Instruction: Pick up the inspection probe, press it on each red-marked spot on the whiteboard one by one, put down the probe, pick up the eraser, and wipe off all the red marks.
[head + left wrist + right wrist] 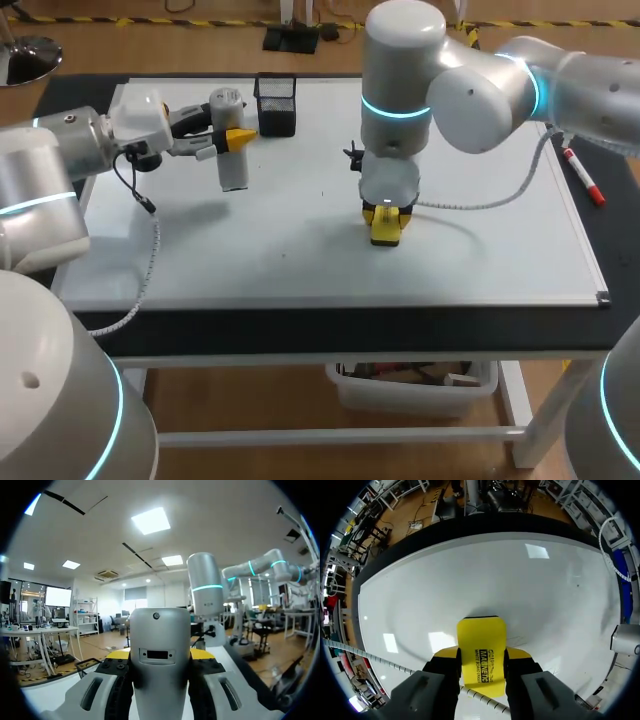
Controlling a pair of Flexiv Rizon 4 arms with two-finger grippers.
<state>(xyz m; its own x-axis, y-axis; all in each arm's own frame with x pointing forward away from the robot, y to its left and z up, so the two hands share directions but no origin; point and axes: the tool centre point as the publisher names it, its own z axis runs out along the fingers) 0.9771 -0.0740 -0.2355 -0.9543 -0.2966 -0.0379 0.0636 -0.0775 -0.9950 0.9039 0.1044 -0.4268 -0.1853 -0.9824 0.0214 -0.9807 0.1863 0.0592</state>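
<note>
Right pincer (481, 656) grasps eraser (481, 632) on whiteboard (300, 240), left pincer (160, 654) grasps probe (159, 625): wiping step, next needs pressed sweeps over any marks.

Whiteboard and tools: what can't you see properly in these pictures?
Head view: the right arm hides most of the right pincer.
Right wrist view: the eraser covers the whiteboard patch beneath it.
Left wrist view: the inspection probe hides the whiteboard behind it.

A black wire-mesh pen holder (276, 103) stands near the table's (300, 328) far edge; a red-capped white marker (583, 176) lies by its right edge.
</note>
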